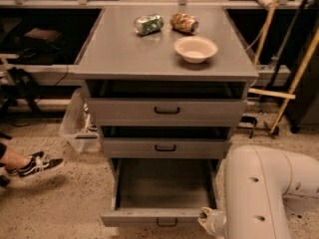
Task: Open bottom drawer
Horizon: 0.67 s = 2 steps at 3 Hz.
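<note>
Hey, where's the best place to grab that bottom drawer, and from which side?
Probably the small black bar handle centred on the front of the bottom drawer, approached straight from the front. It lies horizontal and stands off the flat panel, so a grip from above and below suits it. The gripper sits at the drawer's right front corner.
</note>
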Motion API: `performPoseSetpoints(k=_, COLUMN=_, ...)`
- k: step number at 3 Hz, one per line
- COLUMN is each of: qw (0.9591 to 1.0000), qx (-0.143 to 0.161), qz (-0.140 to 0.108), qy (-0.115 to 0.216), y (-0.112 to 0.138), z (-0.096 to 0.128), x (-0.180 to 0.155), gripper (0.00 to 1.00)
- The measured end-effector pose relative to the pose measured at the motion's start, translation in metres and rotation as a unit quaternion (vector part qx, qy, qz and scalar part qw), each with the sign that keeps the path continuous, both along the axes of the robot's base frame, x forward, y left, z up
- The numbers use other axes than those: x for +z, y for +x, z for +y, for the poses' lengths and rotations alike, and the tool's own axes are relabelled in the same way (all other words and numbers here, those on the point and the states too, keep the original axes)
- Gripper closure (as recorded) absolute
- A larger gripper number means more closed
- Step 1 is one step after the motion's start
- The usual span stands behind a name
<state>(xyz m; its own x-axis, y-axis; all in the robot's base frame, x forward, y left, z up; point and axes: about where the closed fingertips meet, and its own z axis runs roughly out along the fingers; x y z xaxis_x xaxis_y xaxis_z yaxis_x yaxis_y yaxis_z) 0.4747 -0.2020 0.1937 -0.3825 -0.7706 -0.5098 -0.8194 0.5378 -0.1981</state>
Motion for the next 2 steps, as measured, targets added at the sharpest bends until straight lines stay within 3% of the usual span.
performPoseSetpoints(k=1, qw=1.0, qx=0.0, qz=0.0, qy=0.0, y=0.0, z=0.0, x=0.0034, gripper=0.87)
performPoseSetpoints(k=2, qw=1.0, qx=0.0, qz=0.0, qy=0.0, y=0.0, z=0.0001, x=0.0034, gripper=0.64)
